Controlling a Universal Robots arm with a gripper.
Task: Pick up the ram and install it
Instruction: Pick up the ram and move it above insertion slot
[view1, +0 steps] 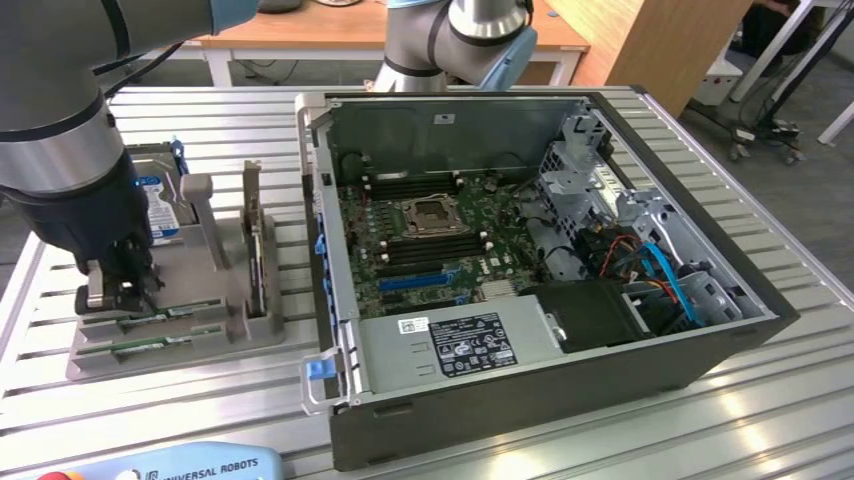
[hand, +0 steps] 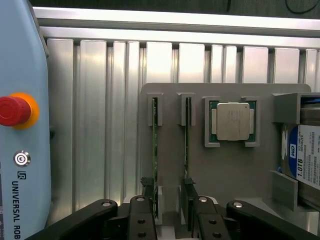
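1. We are looking at the gripper hanging over the grey holder at the exterior view's left, its jaws standing partly open and gripping nothing.
2. The ram is sitting on edge in a slot of that holder, just below the claw. It is not yet lifted, and the open computer case is lying well apart toward the exterior view's right.
3. Its long axis is running away from the fingertips, crosswise to the line along which the jaws close. The claw is therefore hanging over one end of the stick, not its middle.
4. A second green stick is standing parallel just beside it. The claw is sitting about midway over the pair, so we are only judging that the stick nearer the pendant is the ram.
5. We are counting two green sticks, one processor, one hard drive, one case, one pendant and one arm.
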